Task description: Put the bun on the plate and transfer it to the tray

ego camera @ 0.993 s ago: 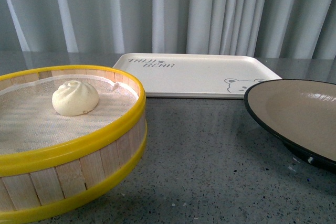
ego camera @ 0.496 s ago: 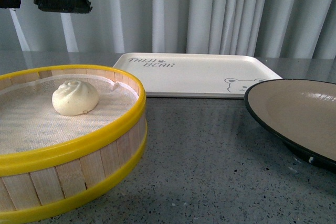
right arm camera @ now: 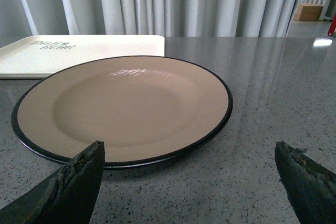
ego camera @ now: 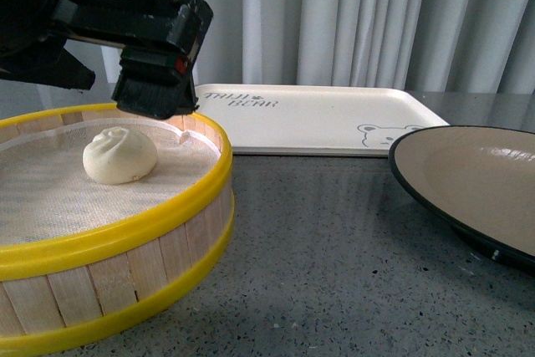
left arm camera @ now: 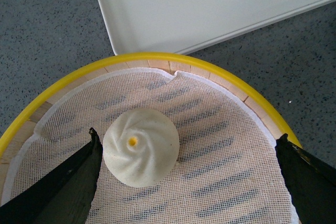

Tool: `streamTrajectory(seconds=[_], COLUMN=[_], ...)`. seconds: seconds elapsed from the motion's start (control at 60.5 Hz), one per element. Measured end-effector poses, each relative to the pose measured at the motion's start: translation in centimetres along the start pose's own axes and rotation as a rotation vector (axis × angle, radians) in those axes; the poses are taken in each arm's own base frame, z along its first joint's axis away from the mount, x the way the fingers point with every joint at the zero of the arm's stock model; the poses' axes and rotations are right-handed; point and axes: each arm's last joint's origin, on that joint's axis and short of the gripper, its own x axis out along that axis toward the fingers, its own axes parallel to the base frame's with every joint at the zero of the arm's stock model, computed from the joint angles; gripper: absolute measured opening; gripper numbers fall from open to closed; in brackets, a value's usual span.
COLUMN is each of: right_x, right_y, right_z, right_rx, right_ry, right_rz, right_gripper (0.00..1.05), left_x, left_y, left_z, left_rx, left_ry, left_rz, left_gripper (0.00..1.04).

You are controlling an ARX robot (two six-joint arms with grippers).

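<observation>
The bun [ego camera: 119, 155] lies on the mesh cloth inside a yellow-rimmed steamer basket [ego camera: 201, 198] at the near left. My left gripper [ego camera: 113, 98] hangs open just above and behind it. In the left wrist view the bun [left arm camera: 140, 148] sits close to one finger [left arm camera: 79, 177], off-centre in the open left gripper [left arm camera: 189, 136]. The plate [ego camera: 468, 177] stands bare at the right. In the right wrist view my right gripper [right arm camera: 189, 145] is open and low over the table, just short of the plate [right arm camera: 126, 103]. The tray [ego camera: 309, 114] lies behind, with nothing on it.
The speckled grey table [ego camera: 334, 257] runs between the basket and the plate. Grey curtains [ego camera: 351, 22] hang behind the tray. The tray's corner [left arm camera: 210, 3] lies close to the basket's far rim [left arm camera: 157, 59]. A brown box [right arm camera: 310, 11] stands far off.
My left arm has come down from the top left of the front view to just above the basket. The bun, plate and tray have not moved.
</observation>
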Motion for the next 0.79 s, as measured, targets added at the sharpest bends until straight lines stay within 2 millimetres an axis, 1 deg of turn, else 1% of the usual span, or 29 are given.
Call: streamTrajectory(seconds=[0.182, 0.314, 0.513, 0.794], right_x=[0.0, 0.0, 0.0, 0.0], right_y=[0.0, 0.0, 0.0, 0.0], right_z=[0.0, 0.0, 0.0, 0.0], right_rx=[0.000, 0.000, 0.000, 0.000], right_ry=[0.000, 0.000, 0.000, 0.000], right_rz=[0.000, 0.000, 0.000, 0.000], right_gripper=[0.96, 0.96, 0.96, 0.96], left_x=[1.2, 1.9, 2.2, 2.5], left_y=[-0.7, -0.9, -0.3, 0.4], left_z=[-0.4, -0.3, 0.4, 0.0], left_rx=[0.019, 0.032, 0.021, 0.026], left_ry=[0.036, 0.032, -0.005, 0.010], left_rz=[0.003, 0.045, 0.102, 0.127], left_gripper=[0.98, 0.98, 0.98, 0.98])
